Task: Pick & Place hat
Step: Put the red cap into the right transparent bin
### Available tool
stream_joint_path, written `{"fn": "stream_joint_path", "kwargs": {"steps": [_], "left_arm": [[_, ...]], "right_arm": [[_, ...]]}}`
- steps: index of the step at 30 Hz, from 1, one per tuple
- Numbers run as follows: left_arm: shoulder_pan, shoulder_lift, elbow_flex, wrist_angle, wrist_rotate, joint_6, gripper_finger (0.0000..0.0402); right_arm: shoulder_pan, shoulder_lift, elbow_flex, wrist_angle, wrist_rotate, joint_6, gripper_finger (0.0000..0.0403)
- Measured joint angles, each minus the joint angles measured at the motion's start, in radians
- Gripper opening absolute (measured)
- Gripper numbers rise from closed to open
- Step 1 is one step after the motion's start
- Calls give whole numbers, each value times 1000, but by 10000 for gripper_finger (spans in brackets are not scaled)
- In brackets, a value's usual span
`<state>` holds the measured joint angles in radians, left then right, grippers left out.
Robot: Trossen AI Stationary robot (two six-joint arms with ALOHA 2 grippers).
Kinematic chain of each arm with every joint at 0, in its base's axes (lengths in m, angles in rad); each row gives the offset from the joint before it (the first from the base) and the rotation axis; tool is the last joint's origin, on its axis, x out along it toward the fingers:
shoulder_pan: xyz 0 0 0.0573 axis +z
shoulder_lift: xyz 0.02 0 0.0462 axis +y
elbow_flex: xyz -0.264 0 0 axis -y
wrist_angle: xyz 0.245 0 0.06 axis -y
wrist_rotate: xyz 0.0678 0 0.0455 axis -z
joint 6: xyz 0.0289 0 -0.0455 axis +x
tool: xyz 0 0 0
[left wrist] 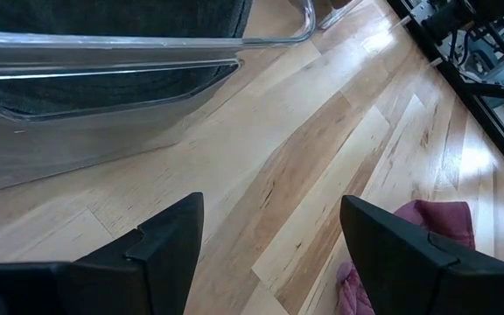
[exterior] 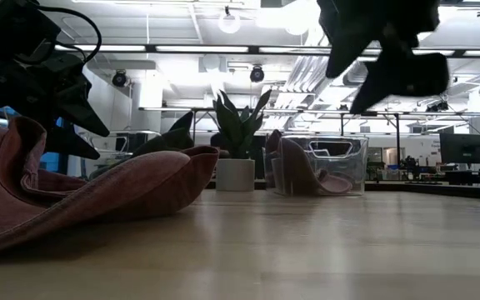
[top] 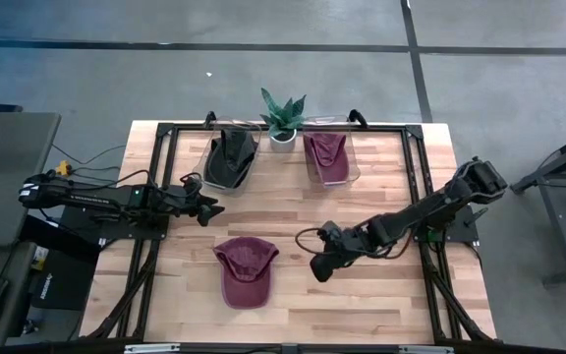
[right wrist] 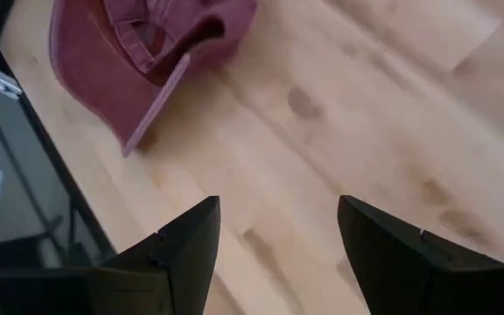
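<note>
Two grippers, fingers spread and empty: our right gripper [top: 319, 269] should drop squarely over the maroon cap [top: 245, 270] on the bench [top: 293, 206]; left gripper [top: 208, 209] waits.

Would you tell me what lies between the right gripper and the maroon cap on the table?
Nothing: in the high view only bare wood separates the right gripper from the maroon cap.

We're looking at a grey concrete floor [top: 293, 88] crossed by dark seams, with a pale wood-plank table [top: 293, 211] sitting on it. Across the table there's a big open workshop — white ceiling [exterior: 223, 37] with bright strip lights [exterior: 186, 48], dark monitors [exterior: 462, 148] on benches to the right.
</note>
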<state>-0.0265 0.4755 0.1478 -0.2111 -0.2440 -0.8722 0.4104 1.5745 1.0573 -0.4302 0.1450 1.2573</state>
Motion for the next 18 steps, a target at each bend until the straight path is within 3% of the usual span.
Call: {"fn": "stream_joint_path", "kwargs": {"steps": [4,10,18], "left_arm": [[0,0,0,0,0,0,261],[0,0,0,0,0,0,261],[0,0,0,0,0,0,261]], "right_arm": [[12,30,-23,44,9,117,227],[-11,108,-23,167,20,169,227],[-74,248,136,162,69,220,227]]}}
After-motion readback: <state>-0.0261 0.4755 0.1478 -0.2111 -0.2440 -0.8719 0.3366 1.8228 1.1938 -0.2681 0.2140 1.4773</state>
